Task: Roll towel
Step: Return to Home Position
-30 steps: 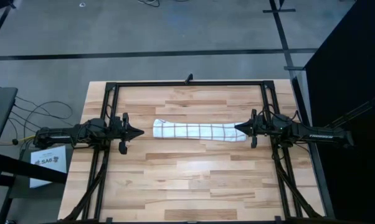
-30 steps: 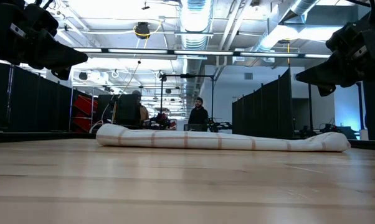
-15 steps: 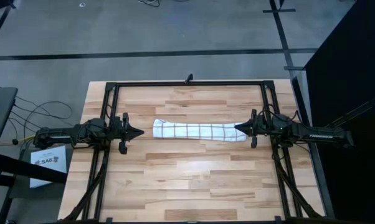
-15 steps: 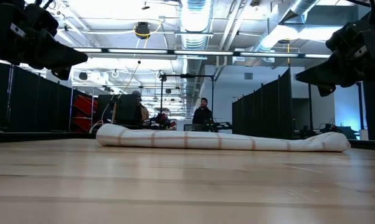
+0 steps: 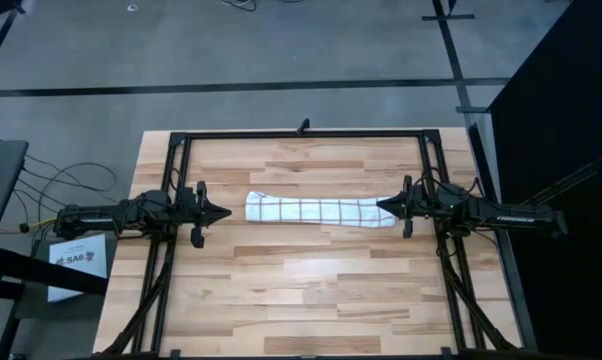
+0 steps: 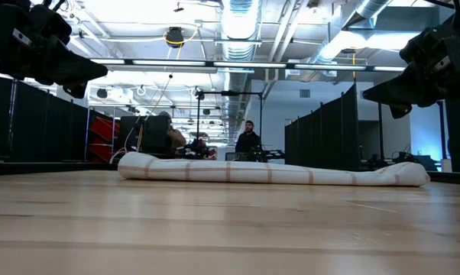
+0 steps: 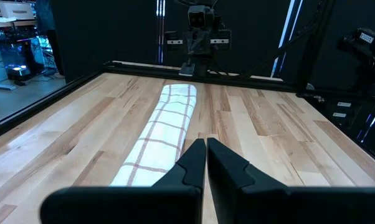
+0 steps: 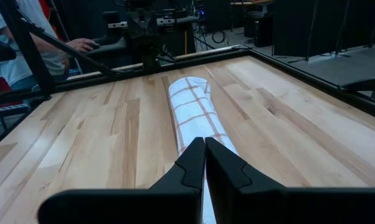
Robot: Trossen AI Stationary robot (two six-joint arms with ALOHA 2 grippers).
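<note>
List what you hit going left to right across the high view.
left gripper, jaws shut → towel, rolled, lying left to right → right gripper, jaws shut, at the towel's right end

Industrial lab: exposed ceiling ducts [image 6: 238, 23], black partitions [image 6: 322, 134].

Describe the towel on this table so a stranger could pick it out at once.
Start at the light wooden table inside its black frame. Across its middle lies the towel, a long narrow roll reaching from just short of the left gripper to beneath the raised right gripper. It is the only fabric there, white with a thin dark grid.
</note>
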